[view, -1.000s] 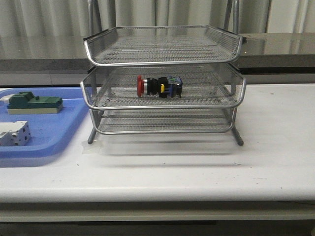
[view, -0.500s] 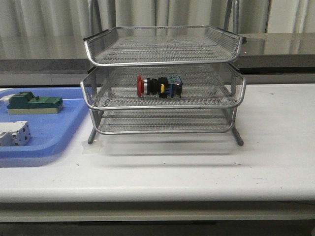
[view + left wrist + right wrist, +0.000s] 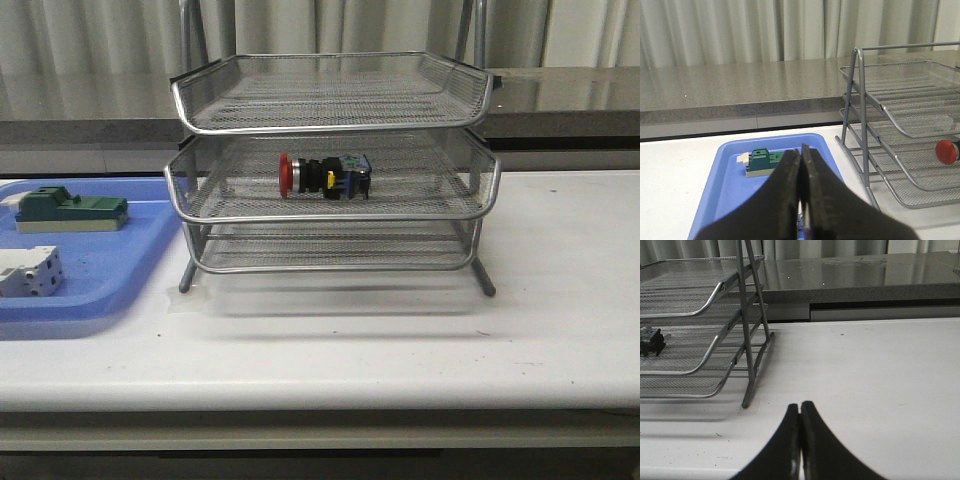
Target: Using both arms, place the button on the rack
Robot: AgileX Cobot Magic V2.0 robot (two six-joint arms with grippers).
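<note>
The button (image 3: 325,175) lies on its side in the middle tier of the silver wire rack (image 3: 330,215), red head to the left. Its red head (image 3: 946,151) shows in the left wrist view, and its black rear end (image 3: 651,346) in the right wrist view. My left gripper (image 3: 800,155) is shut with nothing in it, hanging above the blue tray (image 3: 725,185) to the left of the rack (image 3: 900,130). My right gripper (image 3: 800,407) is shut and empty over bare table, to the right of the rack (image 3: 715,340). Neither arm appears in the front view.
A flat blue tray (image 3: 110,270) at the left holds a green block (image 3: 68,210) and a white block (image 3: 30,271). The green block (image 3: 762,161) also shows past my left fingers. A grey stone ledge (image 3: 560,100) and curtains run behind the white table (image 3: 400,340).
</note>
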